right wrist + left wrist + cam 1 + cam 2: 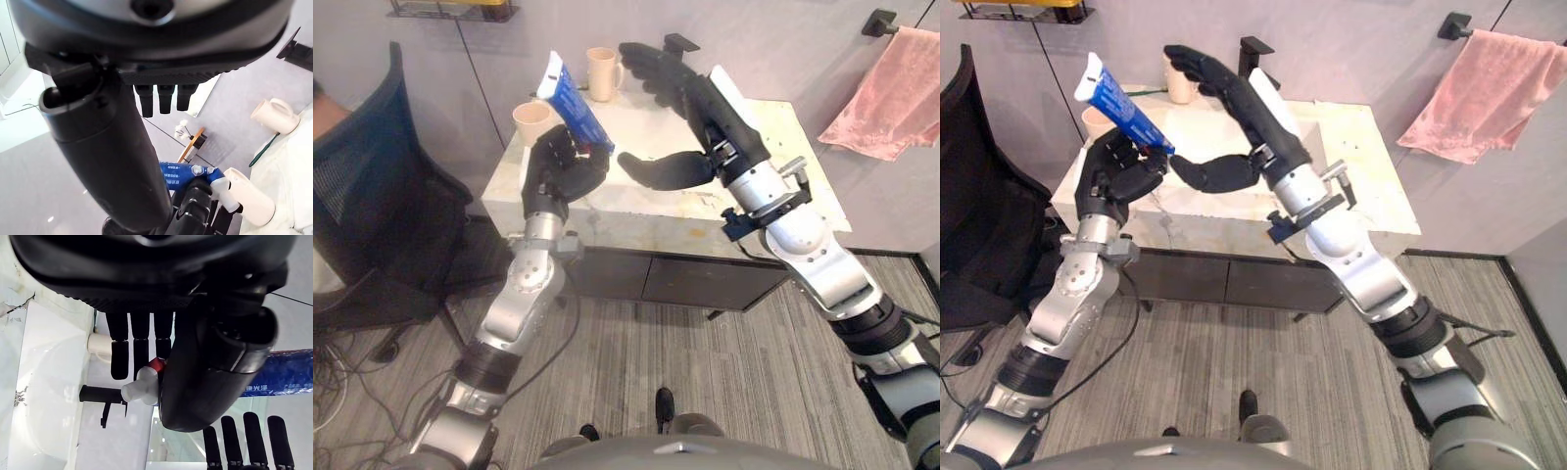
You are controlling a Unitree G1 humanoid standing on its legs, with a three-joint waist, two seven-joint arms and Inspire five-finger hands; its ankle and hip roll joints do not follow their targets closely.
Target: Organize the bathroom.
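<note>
My left hand (563,171) is shut on a blue toothpaste tube (573,103), held tilted above the counter's left end with its flat white end up. Its white cap with a red ring (144,384) points down past the fingers. My right hand (695,98) is open over the sink, its fingers straight and stretched toward the wall. Its thumb (666,168) reaches toward the left hand, close to the tube's cap end. Two beige cups stand on the pale counter (783,127): one (530,119) behind the left hand, one (602,73) by the wall.
A black faucet (677,42) stands at the back of the white basin (49,382). A pink towel (891,93) hangs from a wall bar at the right. A dark office chair (372,215) stands left of the counter. A wire shelf (450,10) hangs on the wall.
</note>
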